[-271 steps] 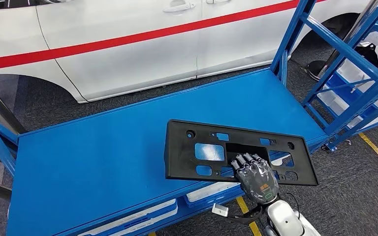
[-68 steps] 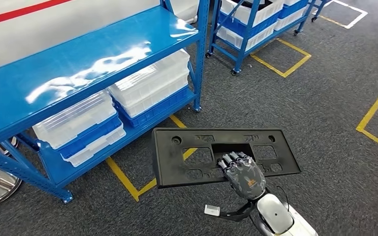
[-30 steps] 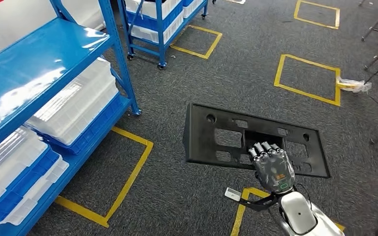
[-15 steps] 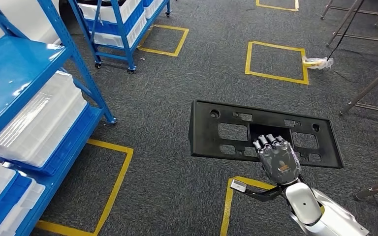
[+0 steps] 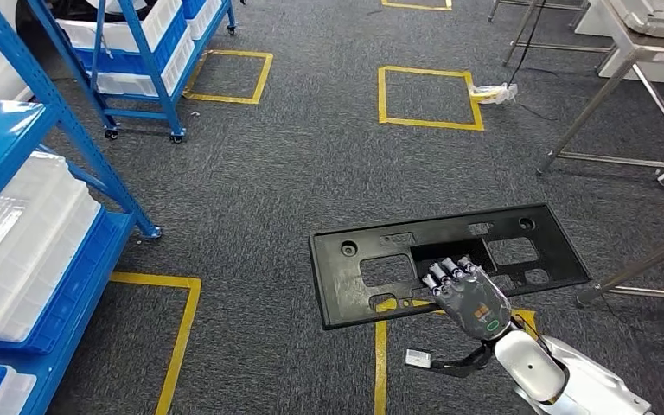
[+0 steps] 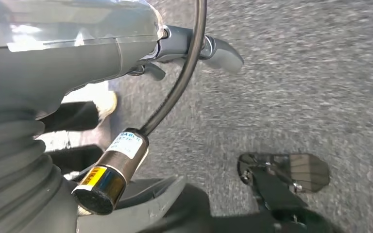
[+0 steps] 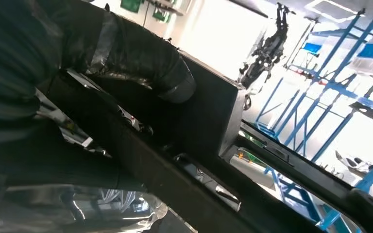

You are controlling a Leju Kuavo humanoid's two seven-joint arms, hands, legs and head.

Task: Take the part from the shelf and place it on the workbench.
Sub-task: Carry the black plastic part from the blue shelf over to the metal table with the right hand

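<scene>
The part (image 5: pixel 339 281) is a flat black plastic plate with several cut-outs. It is held level above the grey carpet at the lower right of the head view. My right hand (image 5: pixel 467 294) grips its near edge, with the fingers hooked over into the large middle cut-out. In the right wrist view the part (image 7: pixel 209 116) is seen from underneath, with the dark thumb (image 7: pixel 141 63) pressed against it. My left hand (image 6: pixel 24 160) hangs over the carpet, and its fingers cannot be made out. A metal workbench (image 5: pixel 648 39) stands at the far right.
A blue shelf (image 5: pixel 0 138) with white bins (image 5: pixel 17 242) is at the left, and a wheeled blue rack (image 5: pixel 138 60) stands behind it. Yellow tape squares (image 5: pixel 428 95) mark the carpet. Thin metal table legs (image 5: pixel 631 272) cross the right edge near the part.
The camera has swung right: the shelf has slid towards the left edge and the workbench has come into view at the right. My right hand still holds the part, now tilted slightly.
</scene>
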